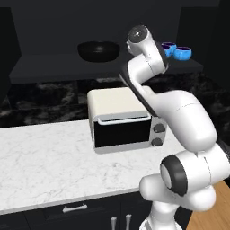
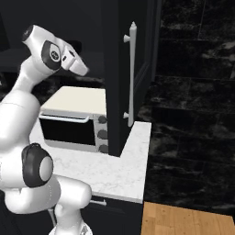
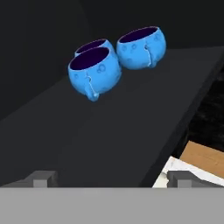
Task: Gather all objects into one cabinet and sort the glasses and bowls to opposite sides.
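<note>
In the hand view three blue cups [image 3: 94, 72] huddle together on the cabinet's shelf board [image 3: 122, 131], while the gripper [image 3: 111, 179] hangs before them with its jaws spread wide and empty. The left base view adds the black bowl [image 1: 99, 50] near the shelf's middle, above a toaster oven [image 1: 123, 120] on the white counter [image 1: 45, 166]. The right base view shows a tall dark cupboard door [image 2: 133, 73] hiding that shelf.

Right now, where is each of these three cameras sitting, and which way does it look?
Left base view: behind the arm to its left, facing the toaster oven and cabinet shelf with the black bowl; arm at right.
Right base view: behind to its right, facing the same oven and a dark door handle; arm at left.
Hand view: on the hand, facing the blue cups; open gripper below.
Both base views share oven and counter.
</note>
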Available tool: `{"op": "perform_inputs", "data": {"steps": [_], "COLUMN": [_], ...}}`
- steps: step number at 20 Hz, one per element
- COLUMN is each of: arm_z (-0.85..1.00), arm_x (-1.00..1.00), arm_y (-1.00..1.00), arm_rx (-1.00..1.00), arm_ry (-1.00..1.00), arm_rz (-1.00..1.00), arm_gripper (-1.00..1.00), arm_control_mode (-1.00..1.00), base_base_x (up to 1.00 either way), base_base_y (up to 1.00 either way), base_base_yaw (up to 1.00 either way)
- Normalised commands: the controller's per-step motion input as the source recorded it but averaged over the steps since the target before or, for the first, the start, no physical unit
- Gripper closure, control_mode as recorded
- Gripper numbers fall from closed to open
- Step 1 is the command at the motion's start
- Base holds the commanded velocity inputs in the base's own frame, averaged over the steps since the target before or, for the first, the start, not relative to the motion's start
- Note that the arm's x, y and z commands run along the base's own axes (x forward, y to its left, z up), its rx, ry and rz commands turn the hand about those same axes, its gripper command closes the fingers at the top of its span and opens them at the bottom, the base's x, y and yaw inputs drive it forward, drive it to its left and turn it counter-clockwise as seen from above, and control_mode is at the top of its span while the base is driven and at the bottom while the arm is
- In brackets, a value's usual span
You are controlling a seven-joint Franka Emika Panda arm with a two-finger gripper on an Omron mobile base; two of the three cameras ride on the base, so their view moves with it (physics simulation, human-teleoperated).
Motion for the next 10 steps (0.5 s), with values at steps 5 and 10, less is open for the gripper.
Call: {"op": "perform_inputs", "data": {"steps": [5,10], "arm_z": [0.14,0.13], "arm_x": [-0.67,-0.52], "arm_y": [0.16,0.11], "arm_rx": [0.21,0.31], "arm_ry": [-0.10,-0.18], "arm_rz": [0.08,0.12], "arm_gripper": [-1.00,-1.00], "arm_control_mode": [-1.00,-1.00], "base_base_x": [0.00,0.00], "base_base_y": [0.00,0.00], "base_base_yaw": [0.00,0.00]}}
